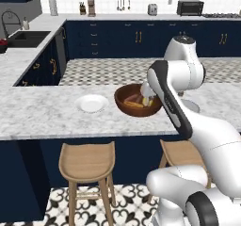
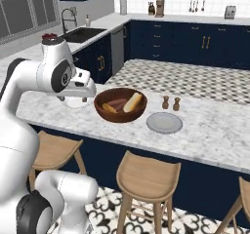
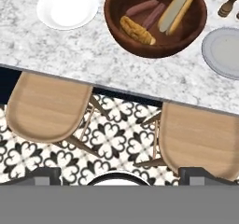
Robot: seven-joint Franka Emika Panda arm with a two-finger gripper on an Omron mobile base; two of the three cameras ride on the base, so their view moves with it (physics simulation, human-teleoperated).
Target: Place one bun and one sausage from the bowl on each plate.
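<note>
Short of the bowl (image 3: 155,20)

My claw (image 3: 119,174) looks wide open, empty; buns and sausages lie inside the bowl, white plate (image 3: 67,6) left, grey plate (image 3: 223,52) right.

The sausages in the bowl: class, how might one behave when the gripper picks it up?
Each sausage is a smooth, round cylinder, so it would probably roll or slip if pinched off-centre. They lie side by side against a bun in the bowl, so a grasp may nudge neighbours. It looks straight, so probably fairly stiff.
</note>
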